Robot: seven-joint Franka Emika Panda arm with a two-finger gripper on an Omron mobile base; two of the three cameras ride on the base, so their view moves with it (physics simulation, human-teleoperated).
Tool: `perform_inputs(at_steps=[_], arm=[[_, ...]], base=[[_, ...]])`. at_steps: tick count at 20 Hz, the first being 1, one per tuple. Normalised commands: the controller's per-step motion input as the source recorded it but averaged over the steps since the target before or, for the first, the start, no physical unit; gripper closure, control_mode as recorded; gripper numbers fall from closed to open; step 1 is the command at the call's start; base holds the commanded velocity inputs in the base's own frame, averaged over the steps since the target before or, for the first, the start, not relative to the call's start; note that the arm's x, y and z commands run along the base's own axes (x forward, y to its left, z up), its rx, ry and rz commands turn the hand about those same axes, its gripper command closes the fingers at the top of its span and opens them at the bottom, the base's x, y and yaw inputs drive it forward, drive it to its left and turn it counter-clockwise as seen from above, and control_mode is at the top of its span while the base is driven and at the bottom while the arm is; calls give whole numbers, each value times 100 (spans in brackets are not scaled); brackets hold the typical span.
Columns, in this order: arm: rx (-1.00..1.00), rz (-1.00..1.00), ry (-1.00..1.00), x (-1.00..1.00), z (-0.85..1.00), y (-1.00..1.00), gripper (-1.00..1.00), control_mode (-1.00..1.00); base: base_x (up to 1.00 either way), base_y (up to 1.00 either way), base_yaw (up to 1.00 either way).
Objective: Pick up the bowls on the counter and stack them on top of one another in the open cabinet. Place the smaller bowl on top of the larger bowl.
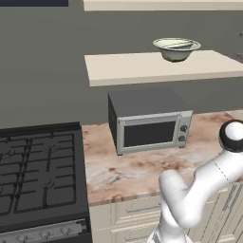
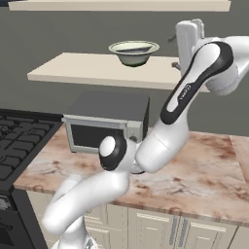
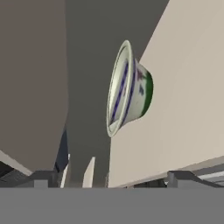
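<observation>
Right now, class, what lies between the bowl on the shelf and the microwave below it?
In the left base view, just the beige shelf board carrying the bowl, then bare grey wall down to the microwave.

Pale greenish-white bowl (image 1: pixel 176 49) (blue streaks inside), beige shelf (image 1: pixel 142 69), pink-marbled counter (image 1: pixel 137 168)

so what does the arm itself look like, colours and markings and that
The arm is made of glossy white rounded links with black bands and black caps at the joints. A curved black inset on the upper link carries small white lettering, too small to read. The gripper has a pale grey boxy hand and two small dark grey finger tips.
</observation>
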Motion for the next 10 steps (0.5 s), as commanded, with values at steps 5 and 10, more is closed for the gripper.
perform_inputs(at_steps=[5,10], arm=[[0,0,0,-79,0,-1,-100,-100],[0,0,0,-78,-6,0,-100,-100]], base=[[0,0,0],[0,0,0]])
